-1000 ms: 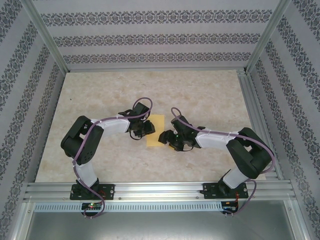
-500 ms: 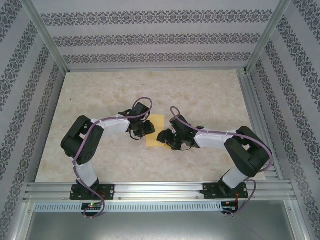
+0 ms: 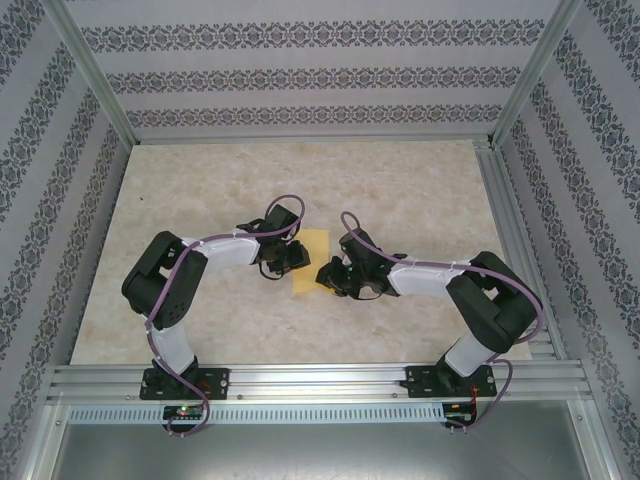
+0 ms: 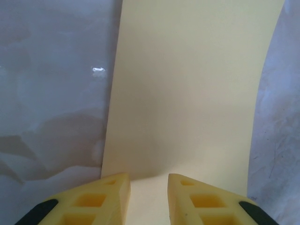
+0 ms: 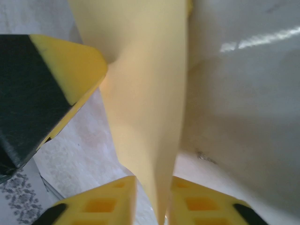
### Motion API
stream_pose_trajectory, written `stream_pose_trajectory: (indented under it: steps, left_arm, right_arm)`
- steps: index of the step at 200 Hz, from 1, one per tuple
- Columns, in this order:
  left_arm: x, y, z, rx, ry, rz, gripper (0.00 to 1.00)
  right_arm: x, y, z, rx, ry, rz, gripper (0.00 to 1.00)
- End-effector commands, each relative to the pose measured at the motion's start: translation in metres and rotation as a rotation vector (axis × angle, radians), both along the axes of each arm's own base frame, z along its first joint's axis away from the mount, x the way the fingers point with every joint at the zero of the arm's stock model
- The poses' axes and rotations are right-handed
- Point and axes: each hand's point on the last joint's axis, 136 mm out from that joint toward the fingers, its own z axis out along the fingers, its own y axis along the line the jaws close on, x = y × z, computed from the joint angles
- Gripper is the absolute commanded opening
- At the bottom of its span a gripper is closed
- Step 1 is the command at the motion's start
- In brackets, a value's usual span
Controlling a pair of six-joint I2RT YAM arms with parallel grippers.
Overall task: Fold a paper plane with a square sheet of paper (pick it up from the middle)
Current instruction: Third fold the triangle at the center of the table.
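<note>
The square sheet of paper (image 3: 311, 262) lies mid-table (image 3: 420, 190) between my two grippers, with its right edge curled up off the surface. My right gripper (image 5: 153, 199) is closing around that raised edge. My left gripper (image 4: 149, 197) sits with fingers narrowly parted over the opposite edge, which lies flat. I judge the first fold barely begun: no pressed crease or pointed nose shows, so nearly all the folding remains.

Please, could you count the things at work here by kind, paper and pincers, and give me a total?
yellow paper sheet: 1
pincers: 2 (left pincer, right pincer)
Total: 3
</note>
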Motion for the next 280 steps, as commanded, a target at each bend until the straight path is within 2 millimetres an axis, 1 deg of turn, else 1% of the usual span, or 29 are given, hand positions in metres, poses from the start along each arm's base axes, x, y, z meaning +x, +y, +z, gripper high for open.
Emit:
stream_pose_trajectory:
  steps: [1,6,23,41,58,70,84,98,118,134,161,166,181,195,217,245,259,280]
  left_arm:
    - [0.001,0.004,0.002,0.007,-0.003,-0.004,0.30]
    - [0.002,0.003,0.005,0.002,-0.011,-0.008,0.30]
    - [0.008,-0.004,0.020,-0.038,-0.058,-0.035,0.31]
    - [0.015,-0.014,0.037,-0.082,-0.114,-0.078,0.34]
    - [0.021,-0.018,0.044,-0.090,-0.138,-0.098,0.35]
    - [0.024,-0.016,0.042,-0.075,-0.141,-0.097,0.35]
    - [0.027,-0.011,0.035,-0.058,-0.133,-0.092,0.35]
    - [0.030,-0.010,0.030,-0.067,-0.121,-0.083,0.34]
    - [0.033,-0.013,0.022,-0.061,-0.105,-0.096,0.31]
    - [0.033,-0.011,0.013,-0.034,-0.085,-0.096,0.28]
    - [0.031,-0.005,0.002,0.003,-0.066,-0.094,0.26]
    - [0.031,-0.005,0.001,0.007,-0.064,-0.093,0.26]
    - [0.030,-0.004,-0.002,0.012,-0.058,-0.097,0.25]
    - [0.030,-0.004,-0.003,0.013,-0.056,-0.100,0.26]
    - [0.029,-0.004,-0.004,0.016,-0.053,-0.100,0.25]
    - [0.028,-0.003,-0.007,0.018,-0.051,-0.101,0.25]
    - [0.027,-0.003,-0.009,0.018,-0.046,-0.100,0.25]
    - [0.026,-0.002,-0.011,0.019,-0.041,-0.099,0.24]
  right_arm:
    - [0.001,-0.017,-0.003,-0.048,0.002,-0.040,0.15]
    - [0.001,-0.019,-0.004,-0.058,0.004,-0.046,0.13]
    - [0.000,-0.025,-0.005,-0.076,0.008,-0.036,0.00]
    - [-0.003,-0.028,-0.006,-0.085,0.018,0.016,0.00]
    - [-0.007,-0.031,-0.008,-0.096,0.029,0.082,0.00]
    - [-0.010,-0.035,-0.009,-0.119,0.037,0.124,0.00]
    - [-0.012,-0.038,-0.009,-0.135,0.034,0.156,0.00]
    - [-0.012,-0.038,-0.007,-0.134,0.032,0.177,0.00]
    - [-0.010,-0.037,-0.007,-0.131,0.035,0.173,0.00]
    - [-0.007,-0.035,-0.005,-0.117,0.027,0.153,0.00]
    - [0.002,-0.029,0.009,-0.037,-0.025,0.094,0.21]
    - [0.003,-0.029,0.010,-0.030,-0.032,0.083,0.23]
    - [0.005,-0.029,0.014,-0.006,-0.042,0.060,0.25]
    - [0.004,-0.031,0.013,-0.007,-0.034,0.046,0.25]
    - [0.004,-0.033,0.011,-0.006,-0.024,0.027,0.21]
    - [0.004,-0.035,0.011,0.000,-0.017,0.007,0.10]
    - [0.004,-0.033,0.013,0.010,-0.018,0.004,0.06]
    - [0.009,-0.025,0.021,0.045,-0.048,0.021,0.05]
